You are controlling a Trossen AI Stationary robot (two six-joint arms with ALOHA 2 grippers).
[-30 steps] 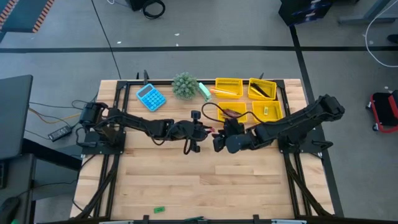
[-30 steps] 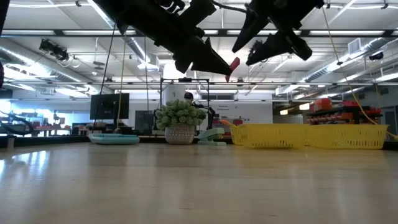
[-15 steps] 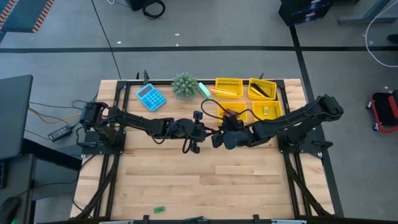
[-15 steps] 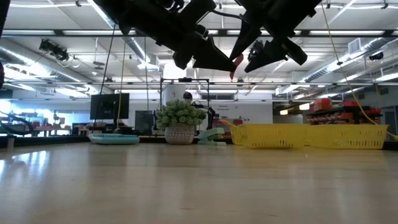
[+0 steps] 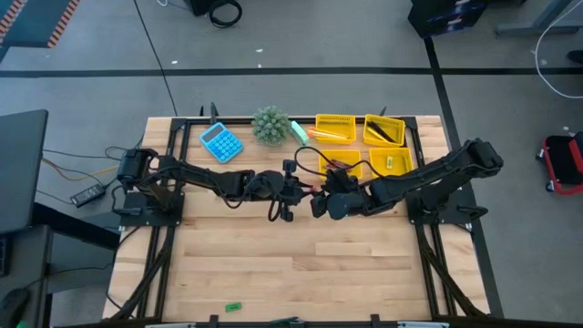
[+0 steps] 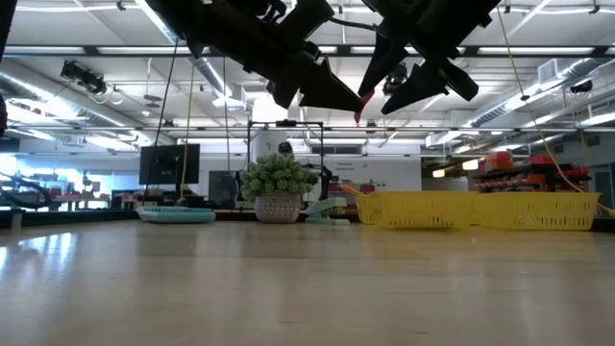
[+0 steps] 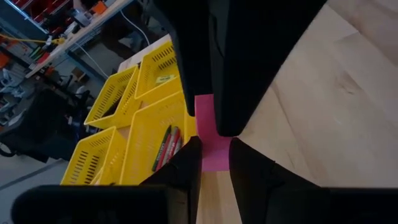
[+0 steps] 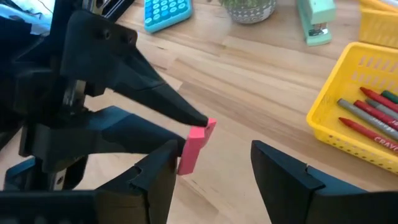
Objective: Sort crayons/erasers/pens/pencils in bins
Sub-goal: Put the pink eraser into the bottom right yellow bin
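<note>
Mid-handover above the bench (image 5: pixel 273 264). Left pincer (image 8: pixel 198 122) clamped on pink eraser (image 8: pixel 194 146); right pincer (image 8: pixel 211 163) spread wide around it, not gripping. Bins (image 5: pixel 335 128) already hold crayons (image 8: pixel 367 118), pens and pencils. Green eraser (image 5: pixel 233 308) remains at bench's near edge.
</note>
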